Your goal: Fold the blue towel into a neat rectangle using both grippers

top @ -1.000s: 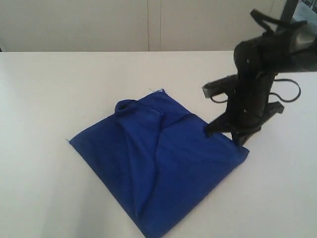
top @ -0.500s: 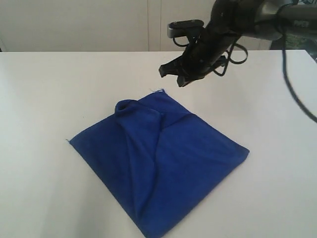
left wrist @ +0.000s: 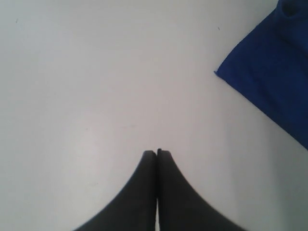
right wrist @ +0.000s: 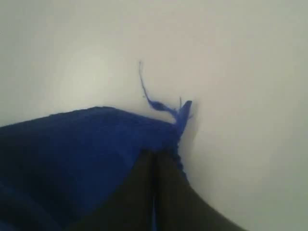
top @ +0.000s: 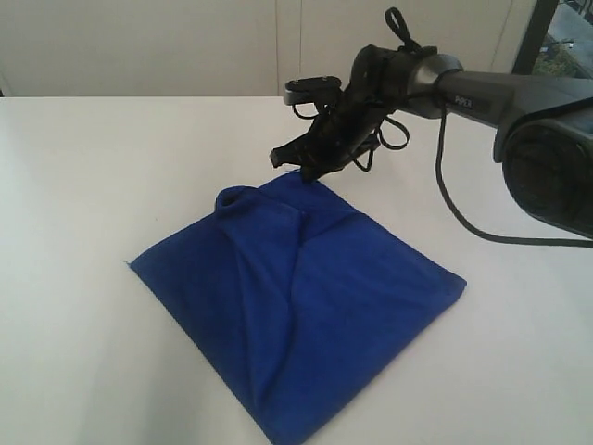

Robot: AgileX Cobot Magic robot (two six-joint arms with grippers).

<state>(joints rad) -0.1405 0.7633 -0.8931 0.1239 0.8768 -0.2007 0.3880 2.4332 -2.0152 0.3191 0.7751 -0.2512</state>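
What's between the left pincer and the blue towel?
Only bare white table lies between the left pincer and the blue towel, shown in the left wrist view.

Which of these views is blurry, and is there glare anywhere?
Exterior view: mostly sharp, the blue towel crisp-edged, the white table bright and slightly washed out. Left wrist view: evenly lit, the left tool a dark featureless silhouette. Right wrist view: soft focus, the towel's loose thread smeared, a pale bright patch on the table, the right tool blurred and dark.

Exterior: looking obliquely down over table [top: 93, 167], mid-distance. Right wrist: very close on 12 o'clock corner of blue towel [top: 296, 315], shared with exterior. Left wrist: downward, catching another corner.
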